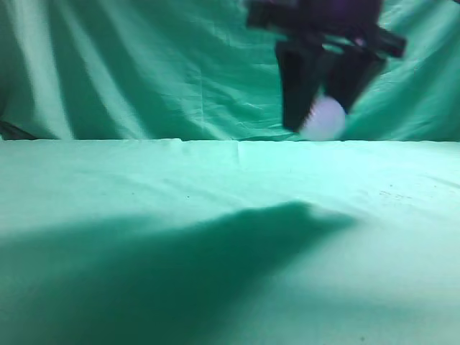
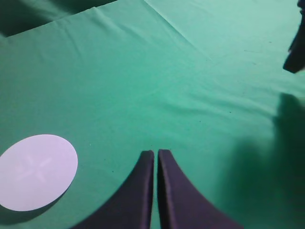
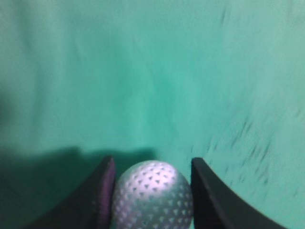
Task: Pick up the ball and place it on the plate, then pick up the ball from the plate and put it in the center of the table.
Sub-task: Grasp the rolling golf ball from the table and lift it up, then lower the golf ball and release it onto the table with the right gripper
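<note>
On the far left of the left wrist view, a flat white plate (image 2: 37, 171) lies on the green bench (image 2: 157, 76) with nothing on it. Just to its right hangs the left hand (image 2: 156, 155), its two dark fingers pressed together and gripping nothing, above bare cloth.

Further right, in the exterior view, the right hand (image 1: 325, 115) is up in the air in front of the draped backdrop (image 1: 129, 65), clear of the bench, with its shadow spread across the cloth below. It is closed on the ball (image 1: 323, 118), which sits between the two fingers near their tips. The right wrist view shows the same grip close up: the dimpled ball (image 3: 153, 195) touches both fingers, one on each side of its widest part.

The ball is likely light, hard and dimpled, so it should not deform, but it could squirt out if squeezed off-centre and will roll once let go. Holding it across the middle, as now, looks the safest grip. Setting it gently on the plate would keep it from rolling off.
</note>
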